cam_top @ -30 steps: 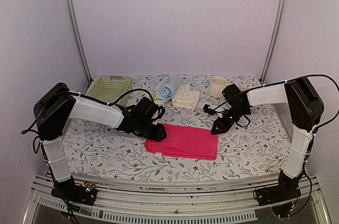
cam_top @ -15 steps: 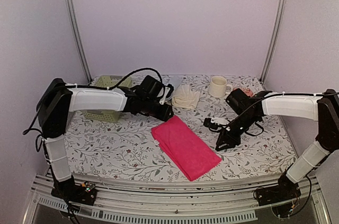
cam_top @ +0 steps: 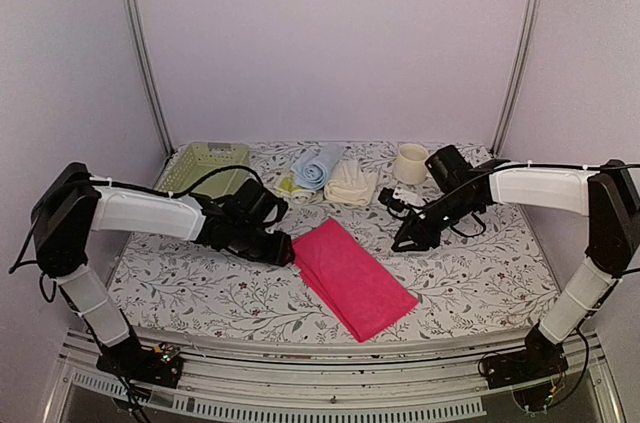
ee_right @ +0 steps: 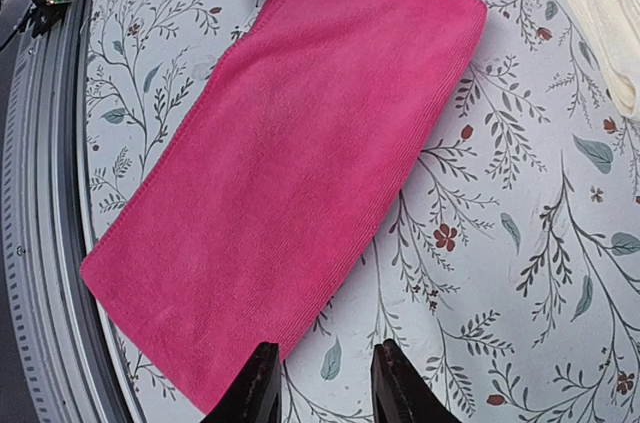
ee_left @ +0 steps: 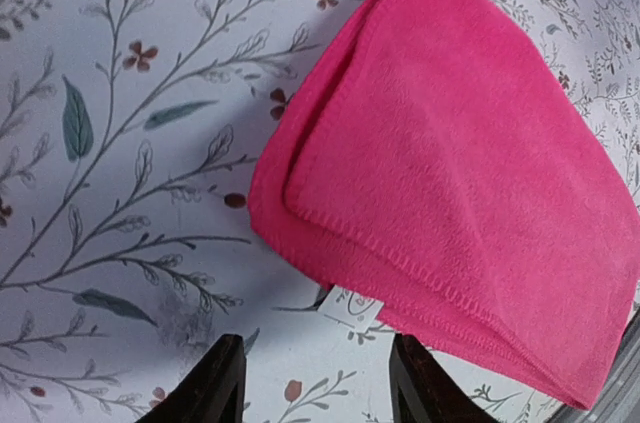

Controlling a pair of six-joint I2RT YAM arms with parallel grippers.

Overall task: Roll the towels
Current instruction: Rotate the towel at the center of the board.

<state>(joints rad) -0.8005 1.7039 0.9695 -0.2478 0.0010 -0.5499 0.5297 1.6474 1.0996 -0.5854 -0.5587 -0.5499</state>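
The hot pink towel [cam_top: 352, 277] lies folded flat and slanted on the floral table; it fills the left wrist view [ee_left: 450, 173] and the right wrist view [ee_right: 290, 173]. My left gripper [cam_top: 288, 252] is open and empty, just off the towel's far left corner, with a small white label [ee_left: 352, 309] poking out between the fingers. My right gripper [cam_top: 401, 242] is open and empty to the right of the towel's far end. A rolled light blue towel [cam_top: 316, 165], a cream-white towel [cam_top: 350, 183] and a pale yellow-green towel [cam_top: 289, 188] lie at the back.
A pale green mesh basket [cam_top: 207, 165] stands at the back left. A cream mug [cam_top: 410, 162] stands at the back right. The table's metal front rail [ee_right: 40, 193] runs along the near edge. Purple walls close in the sides and back.
The left gripper has come back from the far towels to the pink towel's far left corner. The right gripper has moved away from the towel's right edge toward the back. The pink towel stays slanted.
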